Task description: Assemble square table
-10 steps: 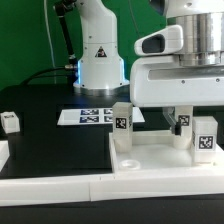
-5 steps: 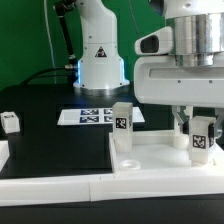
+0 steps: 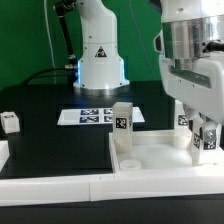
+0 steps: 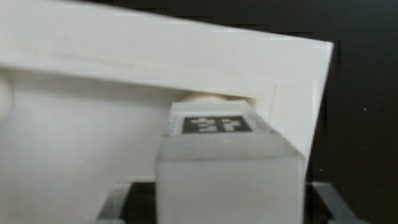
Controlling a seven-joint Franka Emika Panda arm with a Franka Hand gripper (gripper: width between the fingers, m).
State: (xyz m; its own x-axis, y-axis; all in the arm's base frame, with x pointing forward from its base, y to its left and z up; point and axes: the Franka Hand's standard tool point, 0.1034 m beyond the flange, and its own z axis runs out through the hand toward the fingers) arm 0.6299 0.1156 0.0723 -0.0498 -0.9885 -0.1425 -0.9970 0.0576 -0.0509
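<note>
Rotated since a second ago, the gripper (image 3: 206,141) has also narrowed its fingers, which now pinch the held leg block (image 4: 221,165) upright over the near corner of the square table top (image 3: 150,166) on the exterior view's right. Screwing-in has probably begun. The arm hangs straight down over it. Farther back a second leg block (image 3: 122,120) stands on the top, with the marker board (image 3: 92,116) beyond.

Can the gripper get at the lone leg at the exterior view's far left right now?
Probably not yet: the gripper is shut on a second leg at a corner of the top. Once it lets go, the lone leg lies unobstructed.
</note>
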